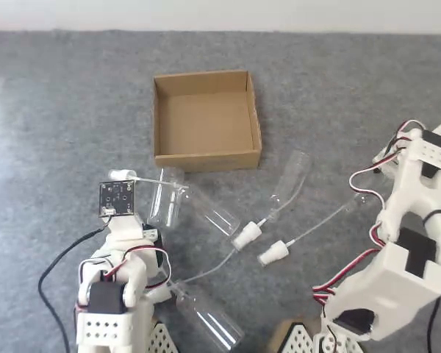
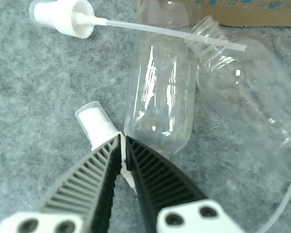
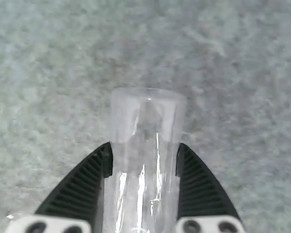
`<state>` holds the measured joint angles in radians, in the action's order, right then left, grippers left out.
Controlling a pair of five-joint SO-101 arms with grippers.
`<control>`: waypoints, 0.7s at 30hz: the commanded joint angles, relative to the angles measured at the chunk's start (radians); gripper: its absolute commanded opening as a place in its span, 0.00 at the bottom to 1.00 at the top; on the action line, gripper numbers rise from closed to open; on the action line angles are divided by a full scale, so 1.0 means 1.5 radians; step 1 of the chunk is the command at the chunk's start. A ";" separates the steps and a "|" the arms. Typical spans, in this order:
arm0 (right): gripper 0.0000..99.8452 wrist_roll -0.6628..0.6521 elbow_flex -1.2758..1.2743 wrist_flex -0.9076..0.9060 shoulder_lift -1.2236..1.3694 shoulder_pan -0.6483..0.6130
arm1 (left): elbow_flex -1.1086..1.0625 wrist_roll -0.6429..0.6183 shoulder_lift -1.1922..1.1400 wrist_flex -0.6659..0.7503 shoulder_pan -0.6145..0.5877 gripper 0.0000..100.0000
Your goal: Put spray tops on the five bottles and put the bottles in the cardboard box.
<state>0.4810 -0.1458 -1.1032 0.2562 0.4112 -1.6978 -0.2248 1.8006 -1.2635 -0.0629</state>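
Observation:
My left gripper (image 2: 122, 141) is shut on a white spray top (image 2: 93, 121), pinching it just below its cap over the grey carpet. Right beside it lie two clear bottles (image 2: 160, 97) (image 2: 247, 92). A second spray top (image 2: 63, 17) lies with its thin tube across their necks. My right gripper (image 3: 144, 151) is shut on a clear bottle (image 3: 146, 121) that sticks out past its fingers. The open cardboard box (image 1: 206, 158) stands at the table's middle back. Another bottle (image 1: 292, 176) lies to the right of the box, and one more (image 1: 209, 320) lies by the left arm's base.
Two loose spray tops (image 1: 246, 235) (image 1: 273, 254) with long tubes lie on the carpet between the arms. The left arm (image 1: 117, 198) stands at the front left and the right arm (image 1: 419, 220) at the right edge. Open carpet stretches left of the box.

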 commanded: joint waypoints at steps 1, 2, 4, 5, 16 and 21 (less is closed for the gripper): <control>0.04 0.023 0.033 -0.033 -0.052 0.031 | 0.009 -0.005 0.015 0.001 0.000 0.01; 0.04 0.051 0.033 -0.042 -0.055 0.038 | 0.009 -0.005 0.015 0.001 0.000 0.01; 0.04 0.133 0.033 -0.063 -0.061 0.050 | 0.009 -0.005 0.015 0.001 0.000 0.01; 0.04 0.178 0.035 -0.071 -0.062 0.054 | 0.009 -0.005 0.015 0.001 0.000 0.01; 0.04 0.394 0.033 -0.131 -0.066 0.061 | 0.009 -0.005 0.015 0.001 0.000 0.01; 0.07 0.400 0.035 -0.144 -0.066 0.062 | 0.009 -0.005 0.015 0.001 0.000 0.01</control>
<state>1.0656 -0.1381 -1.2965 0.2317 0.4864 -1.6978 -0.2248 1.8006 -1.2635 -0.0629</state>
